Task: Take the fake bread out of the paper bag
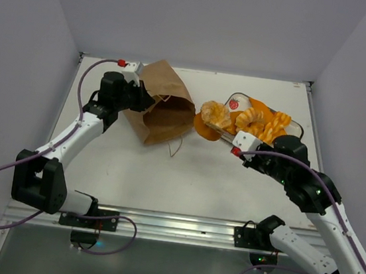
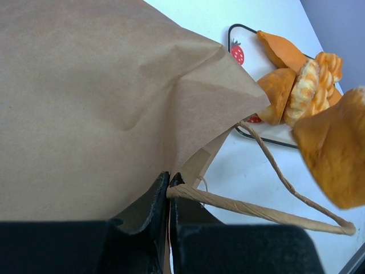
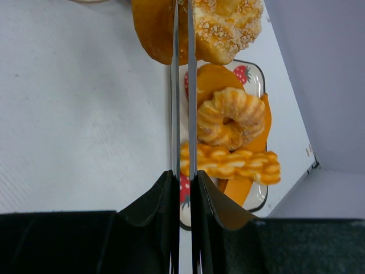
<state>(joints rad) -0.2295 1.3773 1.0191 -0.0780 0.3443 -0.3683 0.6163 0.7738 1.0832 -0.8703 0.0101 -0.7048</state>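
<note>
My left tool [image 2: 169,191] is clenched on the paper bag [image 2: 102,103] at its mouth; my right tool [image 3: 182,23] grasps one fake bread [image 3: 228,28].

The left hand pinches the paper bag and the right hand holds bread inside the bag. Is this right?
No. The left hand does pinch the paper bag, but the right hand holds the bread outside it, as the top view shows.
</note>
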